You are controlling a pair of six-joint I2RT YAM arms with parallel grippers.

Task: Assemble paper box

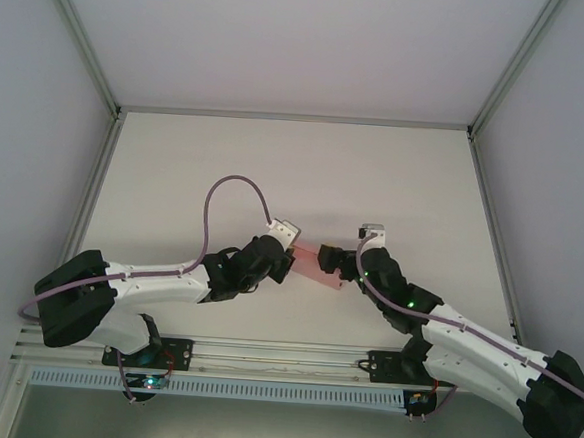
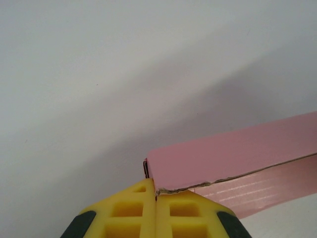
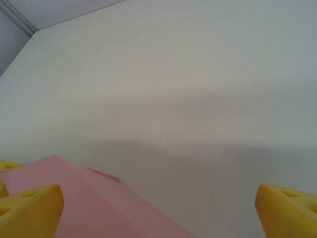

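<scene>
box [image 1: 319, 264] sat between the 2 arms, near mid surface [image 1: 276, 168] | left claw [image 2: 156, 198] was clenched on its end edge, prob pinning it steady so the other end could get folded | right claw [image 3: 158, 210] was spread wide, box right by 1 finger [image 3: 32, 208], gripping nothing afaict

Open table [image 1: 276, 168] beyond, side walls [image 1: 39, 111], paper box [image 1: 316, 265] blocking centre.
</scene>
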